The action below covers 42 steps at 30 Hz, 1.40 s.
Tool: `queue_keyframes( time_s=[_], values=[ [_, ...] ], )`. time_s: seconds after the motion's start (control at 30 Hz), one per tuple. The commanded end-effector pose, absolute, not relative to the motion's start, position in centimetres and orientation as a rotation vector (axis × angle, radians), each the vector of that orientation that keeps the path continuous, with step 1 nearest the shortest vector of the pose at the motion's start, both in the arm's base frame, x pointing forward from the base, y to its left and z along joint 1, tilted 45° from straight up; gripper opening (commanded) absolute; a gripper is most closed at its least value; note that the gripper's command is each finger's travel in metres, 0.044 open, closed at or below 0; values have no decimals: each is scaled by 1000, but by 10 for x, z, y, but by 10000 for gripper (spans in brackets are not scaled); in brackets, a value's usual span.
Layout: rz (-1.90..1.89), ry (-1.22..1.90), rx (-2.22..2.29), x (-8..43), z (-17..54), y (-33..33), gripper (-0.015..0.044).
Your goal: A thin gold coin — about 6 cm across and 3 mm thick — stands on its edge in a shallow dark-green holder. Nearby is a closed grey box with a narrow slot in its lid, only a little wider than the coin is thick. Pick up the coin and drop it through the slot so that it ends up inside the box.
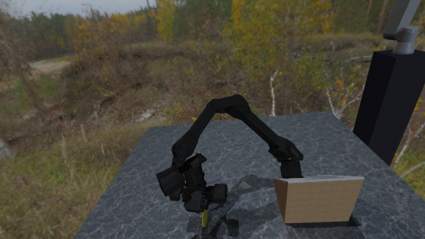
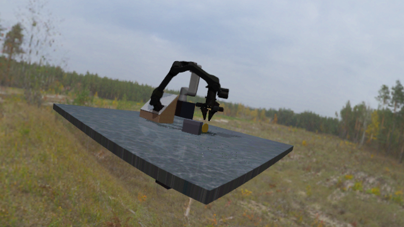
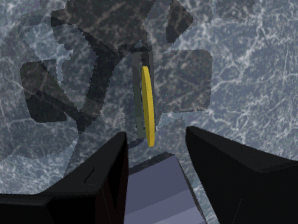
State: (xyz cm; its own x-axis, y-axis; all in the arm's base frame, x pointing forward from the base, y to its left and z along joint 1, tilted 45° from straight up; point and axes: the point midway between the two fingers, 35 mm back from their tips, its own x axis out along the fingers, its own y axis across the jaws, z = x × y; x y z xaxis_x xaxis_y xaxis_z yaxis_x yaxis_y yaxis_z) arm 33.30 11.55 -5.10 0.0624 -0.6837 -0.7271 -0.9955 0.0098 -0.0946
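Note:
The gold coin (image 1: 204, 219) (image 2: 205, 128) (image 3: 149, 107) stands on edge in the dark-green holder (image 3: 137, 90), seen nearly edge-on in the wrist view. The closed grey box (image 1: 214, 180) (image 2: 191, 127) (image 3: 160, 186) is beside it, partly behind the gripper in the top view and at the bottom of the wrist view. Its slot cannot be made out. My gripper (image 2: 207, 120) (image 3: 156, 136) points down and is open and empty. In the exterior view its fingertips hang a little above the coin. In the wrist view the coin's near end shows between and just beyond the tips.
A wooden wedge with a pale sloping top (image 1: 319, 202) (image 2: 166, 117) stands by the arm's base. A dark pillar (image 1: 372, 106) (image 2: 185, 109) carrying a grey arm stands beyond the table (image 1: 133, 199) (image 2: 126, 139). The arm's shadow falls around the holder.

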Motion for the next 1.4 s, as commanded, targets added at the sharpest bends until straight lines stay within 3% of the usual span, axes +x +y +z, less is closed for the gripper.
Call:
queue_keyframes(
  time_s=[0.0,1.37],
  values=[
    [660,1687,-1747,332,-57,111,161],
    [657,1689,-1750,337,-104,65,161]
  ],
)
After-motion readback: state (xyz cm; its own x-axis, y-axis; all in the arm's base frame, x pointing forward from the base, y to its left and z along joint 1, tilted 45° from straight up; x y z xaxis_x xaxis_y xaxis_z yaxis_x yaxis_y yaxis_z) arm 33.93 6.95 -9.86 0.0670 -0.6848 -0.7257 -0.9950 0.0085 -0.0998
